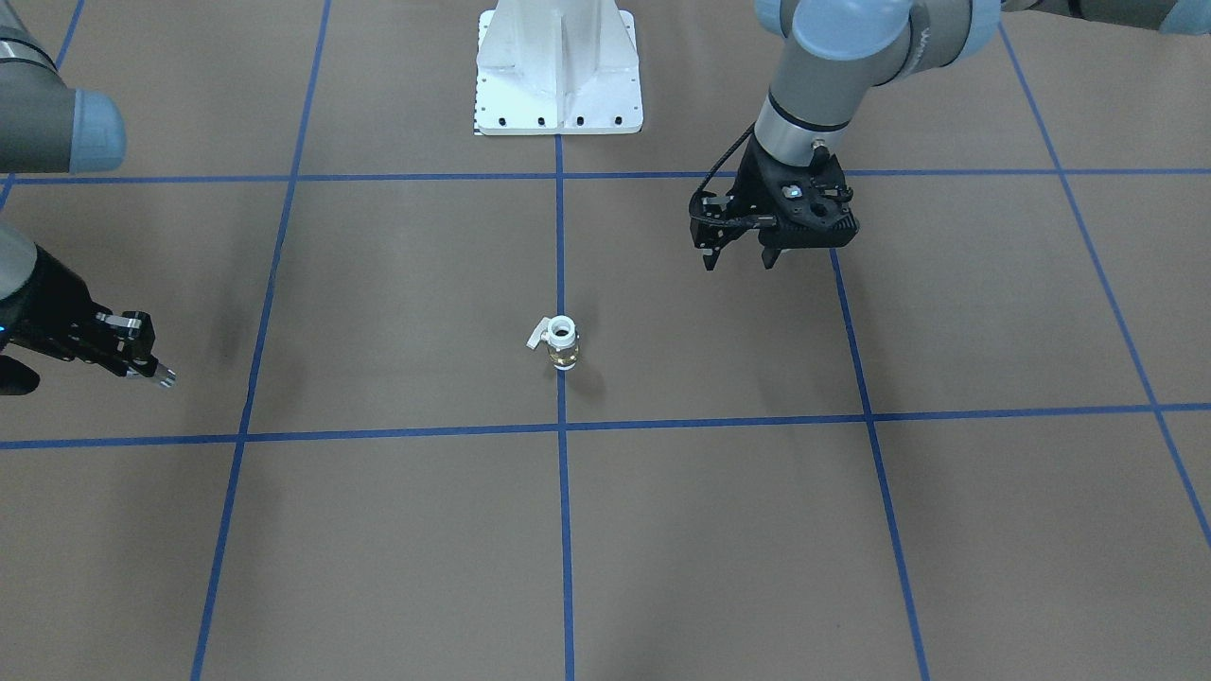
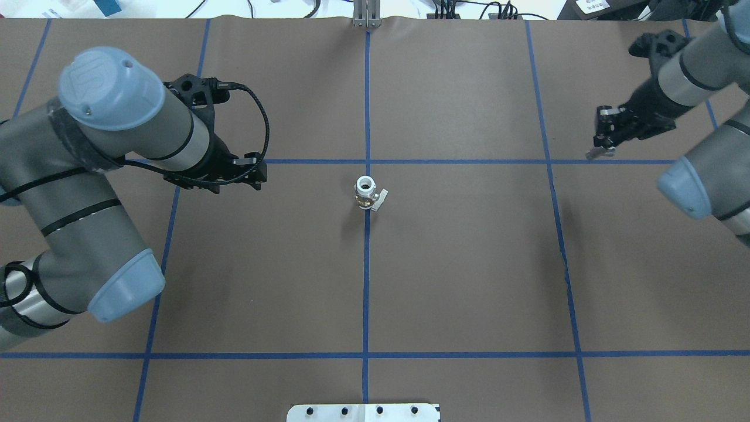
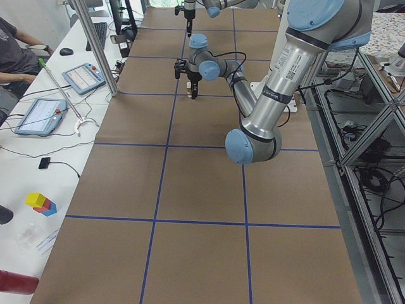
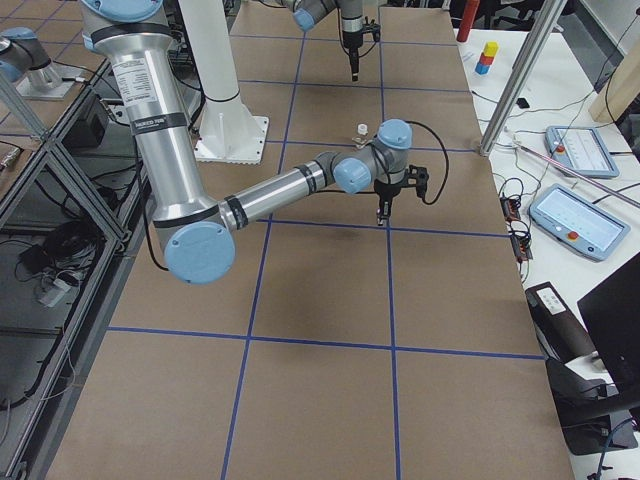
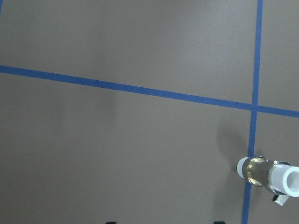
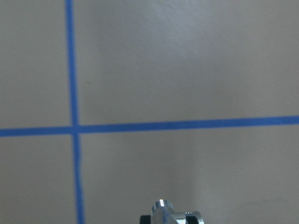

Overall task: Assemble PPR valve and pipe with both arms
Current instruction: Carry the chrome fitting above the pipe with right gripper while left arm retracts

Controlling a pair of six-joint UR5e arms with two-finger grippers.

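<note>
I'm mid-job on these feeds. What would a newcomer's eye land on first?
The small PPR valve stands upright and alone on the blue centre line in the middle of the brown table, white end up. Off on the robot's right side, the right hand pinches the tiny silver pipe at its fingertips. The left hand hovers open and empty on the valve's other side.

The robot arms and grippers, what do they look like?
Grey tubes, silver bands, light blue rounded joint caps. The left arm has a looping black cable at its wrist; the right arm matches. The left gripper and right gripper are black.
</note>
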